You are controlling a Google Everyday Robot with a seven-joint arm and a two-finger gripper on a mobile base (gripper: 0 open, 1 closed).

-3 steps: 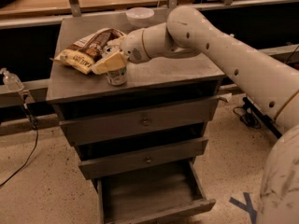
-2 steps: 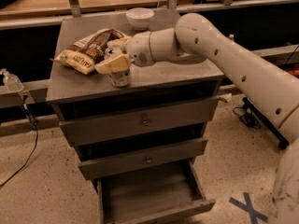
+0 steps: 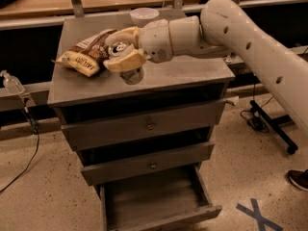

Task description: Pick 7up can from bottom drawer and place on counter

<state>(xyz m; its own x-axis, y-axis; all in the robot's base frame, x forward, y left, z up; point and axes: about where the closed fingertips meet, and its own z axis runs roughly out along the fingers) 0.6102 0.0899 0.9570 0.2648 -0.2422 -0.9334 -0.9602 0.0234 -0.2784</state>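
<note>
The 7up can (image 3: pixel 130 74) is held just above the front middle of the counter (image 3: pixel 192 73), its pull-tab top showing between my fingers. My gripper (image 3: pixel 122 49) reaches in from the right and is closed around the can's upper part, with one finger (image 3: pixel 124 33) behind it and one in front. The bottom drawer (image 3: pixel 159 198) is pulled out below the cabinet and shows only its plank floor.
A chip bag (image 3: pixel 85 54) lies on the counter just left of the can. A white bowl (image 3: pixel 144 16) sits at the counter's back edge. Two shut drawer fronts with brass knobs (image 3: pixel 150 125) sit above the open drawer. A clear bottle (image 3: pixel 11 83) stands at far left.
The can and my gripper have shifted slightly up and right over the counter's front. My forearm has swung up and back. The chip bag and drawer have not moved.
</note>
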